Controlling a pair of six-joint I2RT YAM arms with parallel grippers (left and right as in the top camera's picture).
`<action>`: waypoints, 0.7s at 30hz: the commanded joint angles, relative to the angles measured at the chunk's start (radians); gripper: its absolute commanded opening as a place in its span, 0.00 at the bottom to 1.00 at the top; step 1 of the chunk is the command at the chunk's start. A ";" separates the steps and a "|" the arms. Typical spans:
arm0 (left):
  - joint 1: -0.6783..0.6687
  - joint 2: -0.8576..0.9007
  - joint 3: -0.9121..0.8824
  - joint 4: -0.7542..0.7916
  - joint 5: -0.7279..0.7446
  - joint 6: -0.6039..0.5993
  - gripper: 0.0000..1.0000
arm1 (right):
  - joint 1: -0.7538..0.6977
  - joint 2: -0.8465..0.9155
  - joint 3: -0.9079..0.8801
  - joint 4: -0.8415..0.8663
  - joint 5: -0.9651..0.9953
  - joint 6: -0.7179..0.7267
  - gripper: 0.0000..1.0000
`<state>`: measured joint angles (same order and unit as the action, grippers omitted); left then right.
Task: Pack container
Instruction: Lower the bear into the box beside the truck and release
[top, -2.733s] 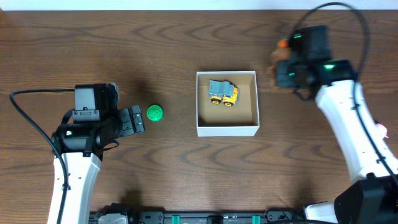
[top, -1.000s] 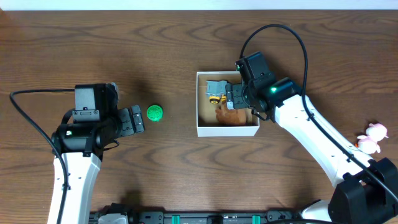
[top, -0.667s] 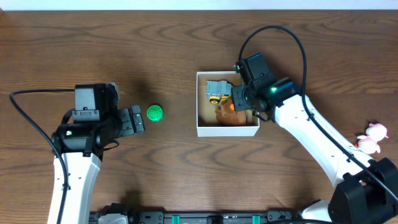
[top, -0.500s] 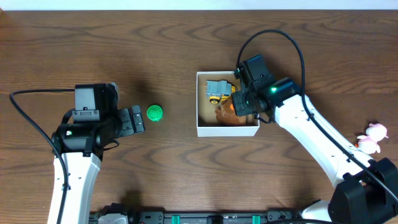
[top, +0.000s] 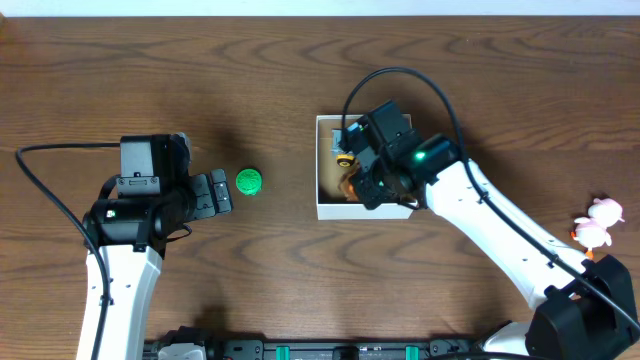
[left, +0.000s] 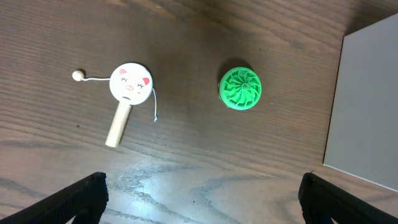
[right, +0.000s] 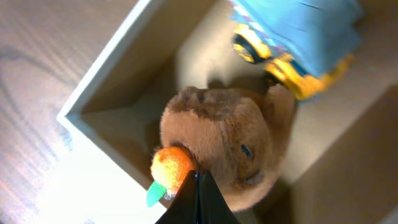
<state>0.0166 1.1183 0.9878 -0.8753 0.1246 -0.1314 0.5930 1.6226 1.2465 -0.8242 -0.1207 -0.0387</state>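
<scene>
White cardboard walls mark the container (top: 335, 210), seen at the centre of the overhead view, with a brown plush (right: 230, 143) and a yellow toy truck (right: 298, 43) lying inside. The right gripper (right: 196, 183) is held over the plush, its fingers pressed together beside the orange tuft (right: 171, 163); nothing is seen clamped. The left gripper (left: 203, 186) is spread wide and empty, near a green ball (left: 240, 86).
</scene>
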 joint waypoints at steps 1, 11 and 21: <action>0.002 0.005 0.015 -0.002 0.002 -0.005 0.98 | 0.031 0.002 0.000 0.000 -0.045 -0.074 0.01; 0.003 0.005 0.015 -0.002 0.002 -0.005 0.98 | 0.068 0.002 0.000 -0.003 -0.152 -0.216 0.02; 0.002 0.005 0.015 -0.002 0.002 -0.005 0.98 | 0.062 -0.001 0.000 0.088 0.318 0.080 0.01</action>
<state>0.0166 1.1183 0.9878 -0.8753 0.1246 -0.1314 0.6540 1.6222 1.2465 -0.7429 0.0158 -0.0746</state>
